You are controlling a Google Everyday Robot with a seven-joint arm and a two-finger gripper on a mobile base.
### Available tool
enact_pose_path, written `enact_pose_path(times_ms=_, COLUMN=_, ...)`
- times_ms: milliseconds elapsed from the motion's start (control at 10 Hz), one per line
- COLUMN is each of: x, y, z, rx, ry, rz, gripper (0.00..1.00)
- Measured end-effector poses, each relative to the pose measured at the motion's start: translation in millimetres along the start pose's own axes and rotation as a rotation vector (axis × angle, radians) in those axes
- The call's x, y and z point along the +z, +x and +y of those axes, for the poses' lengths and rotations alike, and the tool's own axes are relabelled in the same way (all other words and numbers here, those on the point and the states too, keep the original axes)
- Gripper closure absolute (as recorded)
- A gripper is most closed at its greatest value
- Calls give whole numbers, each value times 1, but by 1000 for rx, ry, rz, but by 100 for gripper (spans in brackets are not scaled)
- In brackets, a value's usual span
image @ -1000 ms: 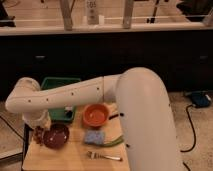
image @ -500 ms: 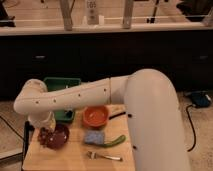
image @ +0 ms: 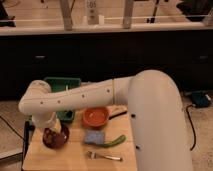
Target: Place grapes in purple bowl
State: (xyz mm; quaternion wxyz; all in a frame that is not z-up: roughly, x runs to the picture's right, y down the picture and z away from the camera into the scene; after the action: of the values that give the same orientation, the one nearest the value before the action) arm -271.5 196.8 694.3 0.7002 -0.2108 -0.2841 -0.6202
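A small, pale wooden counter [image: 65,159] stands on a speckled floor before a long run of dark cabinets [image: 125,55]; above those runs a light ledge with upright posts; on the floor to the right lies a blue object [image: 200,98] with a black cable [image: 192,127] trailing from it.

At the counter's back left corner sits a green tray [image: 73,81], partly hidden by the arm; the orange bowl [image: 95,117] stands near the middle of the back edge; a blue sponge [image: 93,137] lies just in front of it, mid-counter; a long curved green vegetable [image: 116,141] lies just beside the sponge on its right; a fork [image: 106,156] rests near the front edge; the purple bowl [image: 64,137] sits by the left edge.

The arm's broad white body fills the right side; its forearm [image: 85,95] reaches leftward across the back edge, bends at a rounded joint [image: 34,102] over the left edge, and turns down; the gripper [image: 50,131] hangs over the purple bowl's left part, close to its inside; whether it is clenched or released cannot be told; a pale tan patch at its tip, seemingly the grapes [image: 51,133], is over the bowl; whether they are held or lying in it cannot be told.
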Motion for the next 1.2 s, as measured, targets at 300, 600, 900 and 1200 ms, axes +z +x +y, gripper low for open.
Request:
enact_pose_path(times_ms=300, x=1, y=3, z=3, rx=5, ry=0, rz=-7, gripper=20)
enact_pose_path(times_ms=600, x=-1, y=6, z=8, rx=7, ry=4, rz=-13, gripper=20)
enact_pose_path(times_ms=900, x=-1, y=11, z=12, rx=6, ry=17, rz=-24, gripper=20)
enact_pose_path(times_ms=1200, x=-2, y=17, z=17, rx=-5, ry=33, rz=-42, gripper=20)
